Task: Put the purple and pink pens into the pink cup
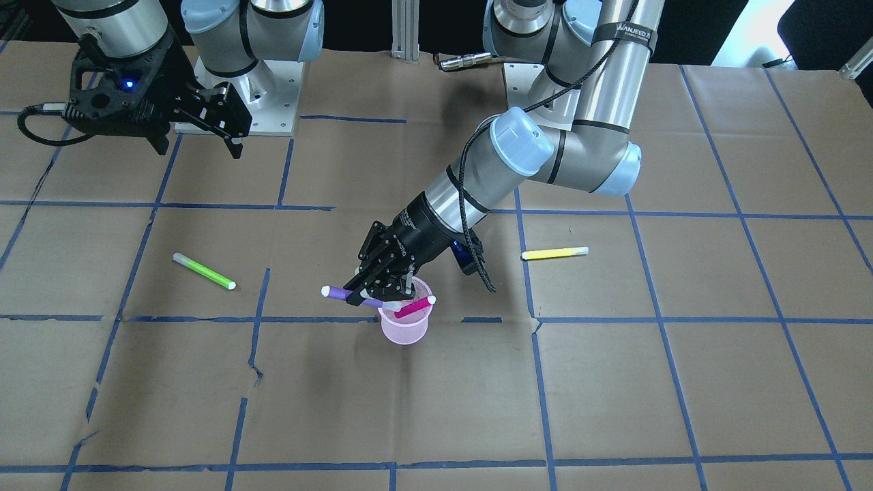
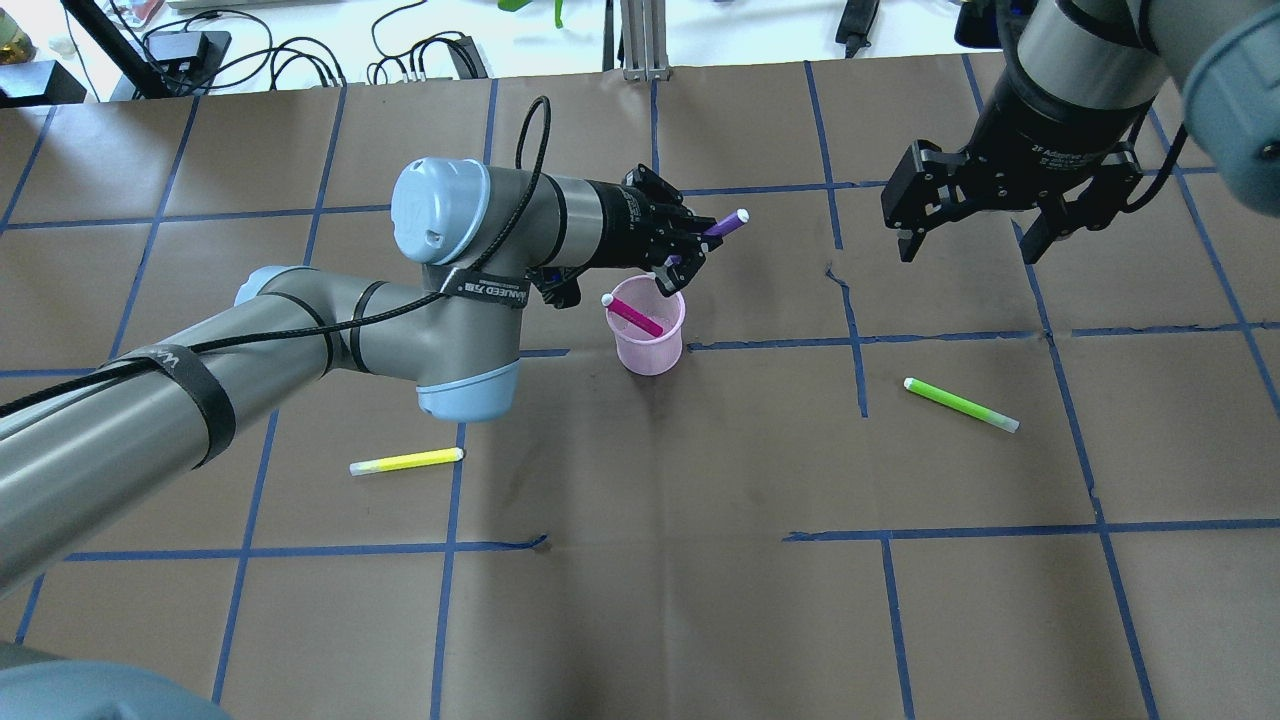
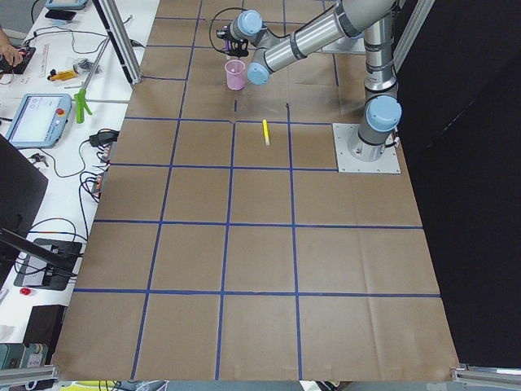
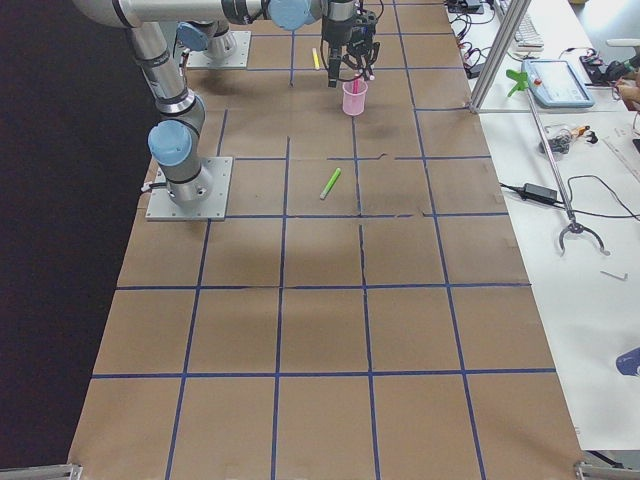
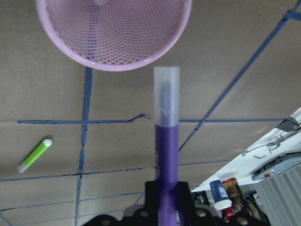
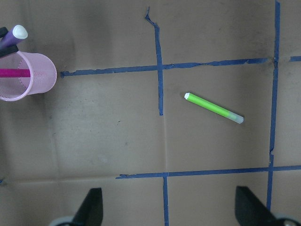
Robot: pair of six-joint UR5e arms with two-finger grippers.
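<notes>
The pink mesh cup (image 2: 652,342) stands upright near the table's middle, with the pink pen (image 2: 635,315) leaning inside it. My left gripper (image 2: 688,256) is shut on the purple pen (image 2: 722,226) and holds it tilted just above and beside the cup's rim. In the left wrist view the purple pen (image 5: 167,155) points its clear cap toward the cup (image 5: 113,42). In the front view the purple pen (image 1: 341,294) sticks out sideways over the cup (image 1: 405,329). My right gripper (image 2: 968,240) is open and empty, raised well away from the cup.
A green pen (image 2: 960,404) lies on the table on my right side and also shows in the right wrist view (image 6: 214,108). A yellow pen (image 2: 407,461) lies on my left side. Brown paper with blue tape lines covers the table.
</notes>
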